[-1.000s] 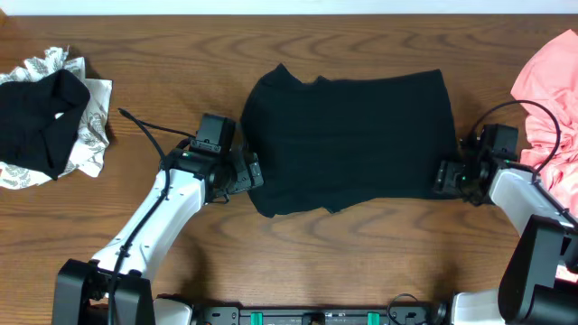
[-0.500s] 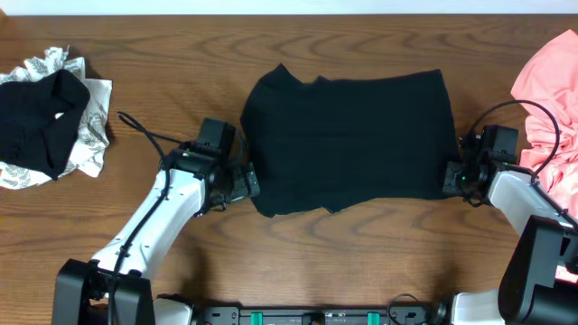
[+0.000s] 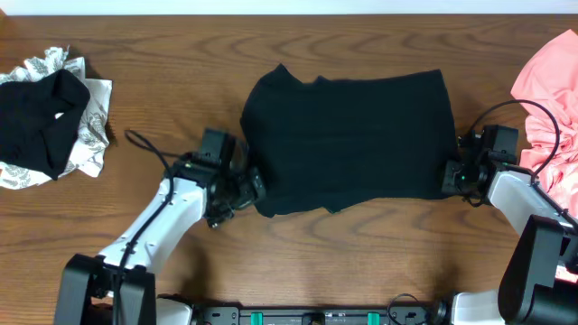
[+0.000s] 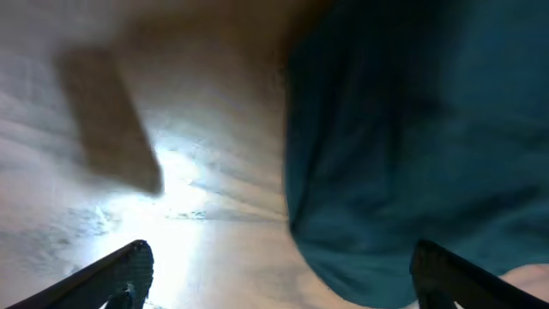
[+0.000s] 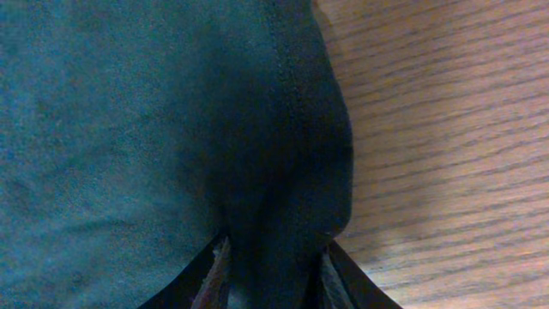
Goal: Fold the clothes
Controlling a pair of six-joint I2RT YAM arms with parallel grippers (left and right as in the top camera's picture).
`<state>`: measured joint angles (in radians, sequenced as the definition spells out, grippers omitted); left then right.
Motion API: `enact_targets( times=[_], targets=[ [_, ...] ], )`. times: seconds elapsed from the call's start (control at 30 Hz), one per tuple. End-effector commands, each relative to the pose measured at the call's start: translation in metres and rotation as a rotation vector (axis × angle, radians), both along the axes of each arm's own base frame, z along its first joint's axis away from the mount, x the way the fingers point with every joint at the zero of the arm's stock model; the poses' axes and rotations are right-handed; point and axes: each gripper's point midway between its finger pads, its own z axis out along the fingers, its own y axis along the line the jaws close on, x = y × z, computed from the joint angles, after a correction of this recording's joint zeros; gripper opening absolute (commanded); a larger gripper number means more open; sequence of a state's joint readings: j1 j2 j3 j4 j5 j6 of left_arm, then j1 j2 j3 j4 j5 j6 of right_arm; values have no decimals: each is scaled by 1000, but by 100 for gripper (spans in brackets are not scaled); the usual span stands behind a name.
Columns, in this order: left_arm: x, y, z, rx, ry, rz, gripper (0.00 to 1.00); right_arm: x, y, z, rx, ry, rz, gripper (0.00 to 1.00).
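Black shirt (image 3: 348, 135), right gripper (image 3: 449, 177) part open around its edge, left gripper (image 3: 256, 188) agape (at its hem), pink tee (image 3: 545, 81) far right

We note heavy blur across this view. The left gripper (image 4: 283, 276) stands wide apart, its two dark fingers (image 4: 124, 270) entering at the bottom left and bottom right corners with nothing between them gripped. The black shirt (image 4: 412, 146) fills the right half of the view, and its rounded lower edge lies on the table (image 4: 206, 103) between the fingers, nearer the right one. We record a bright glare (image 4: 176, 227) on the wood and a dark, blurred oblong patch (image 4: 111, 120) at upper left, which we cannot identify.
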<state>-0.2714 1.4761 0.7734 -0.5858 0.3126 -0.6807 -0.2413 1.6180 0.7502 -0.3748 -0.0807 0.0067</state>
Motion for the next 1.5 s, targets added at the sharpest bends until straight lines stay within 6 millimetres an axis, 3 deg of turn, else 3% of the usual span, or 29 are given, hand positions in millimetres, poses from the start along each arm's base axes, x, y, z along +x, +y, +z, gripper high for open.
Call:
enact_targets(
  times=[0.0, 0.1, 0.37, 0.6, 0.7, 0.8, 0.9, 1.07, 1.13, 1.2, 1.4, 1.47],
  targets=[
    [-13, -6, -14, -43, 71, 87, 88, -7, 7, -7, 32, 19, 12, 31],
    [-10, -21, -10, -126, 54, 62, 83, -7, 7, -7, 31, 17, 12, 31],
    [-6, -44, -6, -167, 30, 54, 83, -7, 7, -7, 32, 16, 14, 31],
    [-7, -46, -10, -109, 7, 50, 82, -6, 7, -6, 31, 13, 13, 31],
    [-6, -47, -10, -106, 2, 50, 73, -6, 7, -6, 32, 13, 13, 31],
    [-6, -47, -10, -104, -2, 50, 53, -6, 7, -6, 32, 14, 13, 31],
    [-5, -45, -11, -91, -7, 53, 42, -6, 7, -6, 34, 14, 14, 31],
    [-11, -43, -16, -83, 11, 56, 43, -6, 7, -6, 34, 14, 14, 31],
    [-18, -40, -21, -77, 33, 73, 55, -6, 7, -6, 34, 14, 14, 31],
    [-23, -37, -27, -74, 54, 100, 61, -6, 8, -6, 37, 12, 15, 31],
    [-21, -38, -35, -103, 30, 153, 62, -5, 9, -6, 44, 9, 18, 31],
    [-17, -41, -34, -118, 15, 152, 50, -6, 9, -6, 45, 10, 18, 31]
  ],
)
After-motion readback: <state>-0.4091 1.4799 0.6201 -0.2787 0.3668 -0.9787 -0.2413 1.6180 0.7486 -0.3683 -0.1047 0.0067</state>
